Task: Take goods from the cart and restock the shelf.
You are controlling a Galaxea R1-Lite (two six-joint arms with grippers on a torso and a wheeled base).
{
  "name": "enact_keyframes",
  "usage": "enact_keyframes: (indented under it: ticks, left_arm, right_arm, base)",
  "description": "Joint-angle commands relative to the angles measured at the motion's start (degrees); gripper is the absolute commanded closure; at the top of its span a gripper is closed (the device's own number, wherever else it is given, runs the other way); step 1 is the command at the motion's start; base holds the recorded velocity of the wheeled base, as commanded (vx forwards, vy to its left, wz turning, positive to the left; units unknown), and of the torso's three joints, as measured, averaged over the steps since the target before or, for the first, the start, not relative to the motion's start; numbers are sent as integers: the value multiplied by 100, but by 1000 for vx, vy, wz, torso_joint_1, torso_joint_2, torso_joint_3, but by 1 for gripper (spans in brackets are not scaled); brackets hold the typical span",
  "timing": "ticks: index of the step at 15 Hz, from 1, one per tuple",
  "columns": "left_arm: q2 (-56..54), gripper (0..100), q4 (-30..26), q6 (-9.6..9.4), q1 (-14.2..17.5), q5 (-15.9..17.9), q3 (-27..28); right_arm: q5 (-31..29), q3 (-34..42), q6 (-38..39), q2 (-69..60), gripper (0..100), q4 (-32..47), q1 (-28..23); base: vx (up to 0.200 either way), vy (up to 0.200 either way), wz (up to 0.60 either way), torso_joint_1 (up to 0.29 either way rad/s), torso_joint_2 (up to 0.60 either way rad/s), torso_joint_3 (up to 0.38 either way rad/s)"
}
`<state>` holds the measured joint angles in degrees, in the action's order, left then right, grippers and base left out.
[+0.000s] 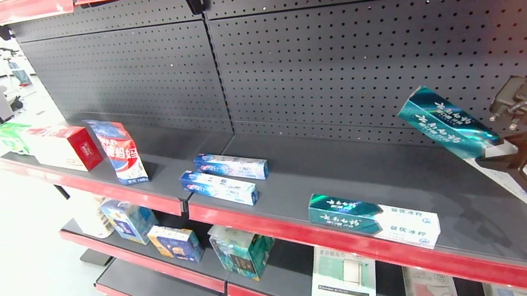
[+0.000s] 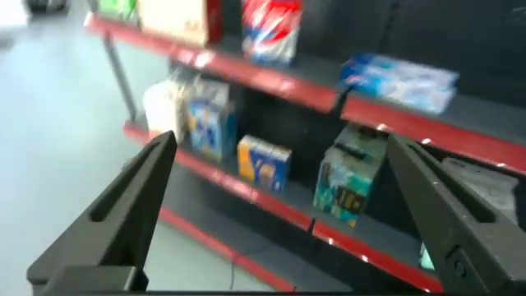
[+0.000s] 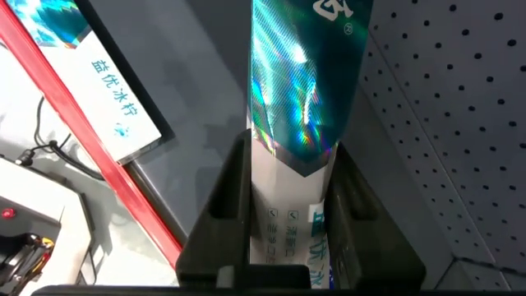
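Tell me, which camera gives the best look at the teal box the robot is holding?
The head view. It shows nearly the whole teal box, tilted above the shelf, with its white end clamped in the right tool. The right wrist view shows the box close up between the tool's fingers, with its far end out of frame.

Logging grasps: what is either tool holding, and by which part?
The right tool clamps the teal box by its white end; left tool holds nothing.
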<state>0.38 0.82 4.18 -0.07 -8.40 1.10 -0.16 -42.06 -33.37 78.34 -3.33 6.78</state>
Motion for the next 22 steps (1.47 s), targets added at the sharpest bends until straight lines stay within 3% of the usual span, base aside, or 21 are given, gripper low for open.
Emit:
enact_keyframes:
  ticks: [1,3,4,12,17,22]
  left_arm:
    - [-29,0,182,65,7,137,-110]
    - [-29,0,138,-93,7,576,-110]
    - [-29,0,-99,-313,7,699,-101]
    - [-20,0,-73,-339,-10,717,-110]
    - [-29,0,-82,-339,-10,717,-110]
    - [-20,0,-82,-339,-10,717,-110]
  right_arm:
    - [-2,-39,-3,6,100,-1,43]
    - [-2,-66,-12,-3,100,-1,34]
    - [-2,-92,-21,15,100,-1,34]
    - [508,-417,-1093,999,100,-10,69]
    - [693,-962,-1163,2072,100,-10,623]
    - [1000,-1595,-1594,2687,100,-10,693]
  base:
    - [0,0,0,0,0,0]
    - [0,0,0,0,0,0]
    - [0,0,0,0,0,0]
    - [0,0,0,0,0,0]
    - [0,0,0,0,0,0]
    - [0,0,0,0,0,0]
